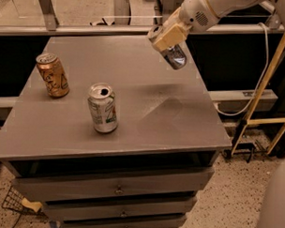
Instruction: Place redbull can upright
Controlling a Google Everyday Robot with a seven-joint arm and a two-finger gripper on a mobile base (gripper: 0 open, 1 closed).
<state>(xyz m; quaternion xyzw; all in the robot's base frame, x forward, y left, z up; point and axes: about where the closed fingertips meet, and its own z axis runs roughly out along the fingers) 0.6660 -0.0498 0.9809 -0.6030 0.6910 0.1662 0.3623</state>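
The redbull can (175, 57) is a slim shiny silver-bluish can, held tilted in the air above the far right part of the grey table (134, 87). My gripper (166, 38) is shut on the can's upper end, its cream-coloured fingers (169, 34) wrapped around it. The can's lower end points down and to the right, well above the tabletop. The white arm reaches in from the upper right.
A white-green can (103, 108) stands upright near the table's middle left. An orange-gold can (52, 75) stands at the left edge. Drawers sit under the tabletop. A yellow frame (262, 110) and a cable stand to the right of the table.
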